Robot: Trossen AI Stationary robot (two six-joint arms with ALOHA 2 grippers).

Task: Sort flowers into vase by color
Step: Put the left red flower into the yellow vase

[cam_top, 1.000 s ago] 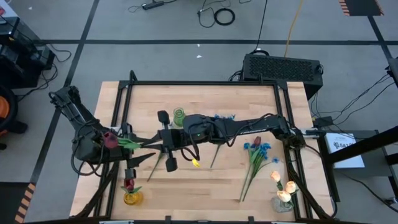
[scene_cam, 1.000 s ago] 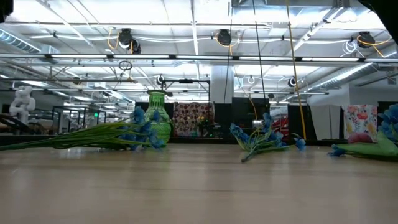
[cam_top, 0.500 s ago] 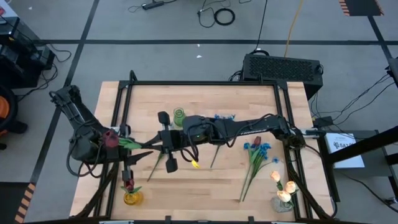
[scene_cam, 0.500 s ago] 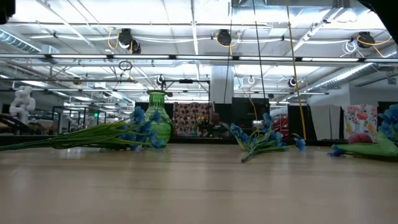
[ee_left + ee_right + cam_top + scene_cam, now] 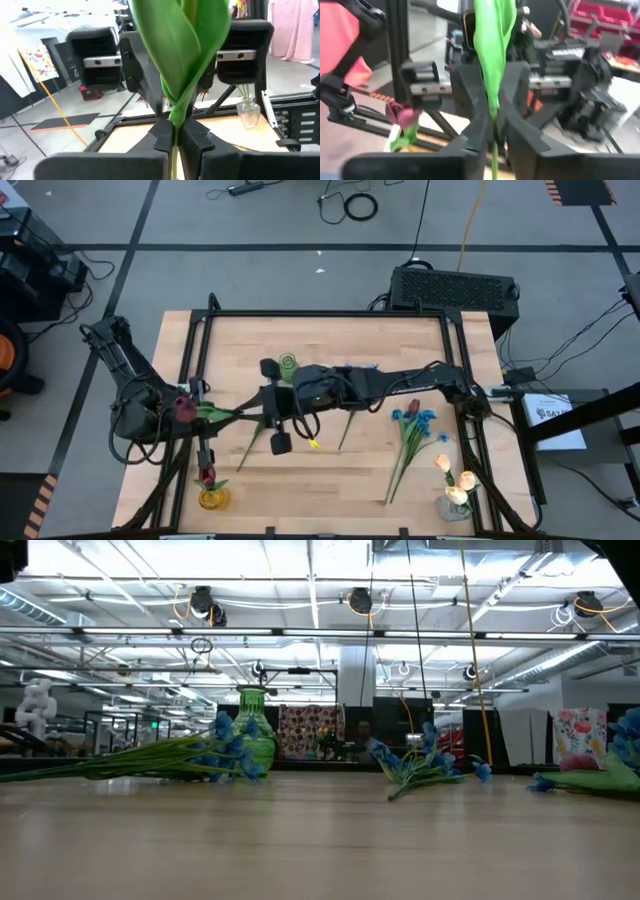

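Being handed over mid-air above the table's left side, a dark red tulip (image 5: 183, 406) is pinched at its stem by left gripper; right gripper is already opening to release it.

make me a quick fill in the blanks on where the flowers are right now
1. The yellow vase holds one dark ___ tulip.
2. The cream-yellow tulips stand in a vase on the robot's ___ side.
3. The loose flowers lying on the table have ___ blossoms.
4. The left gripper is ___ on the held tulip's stem.

Missing words: red; right; blue; shut
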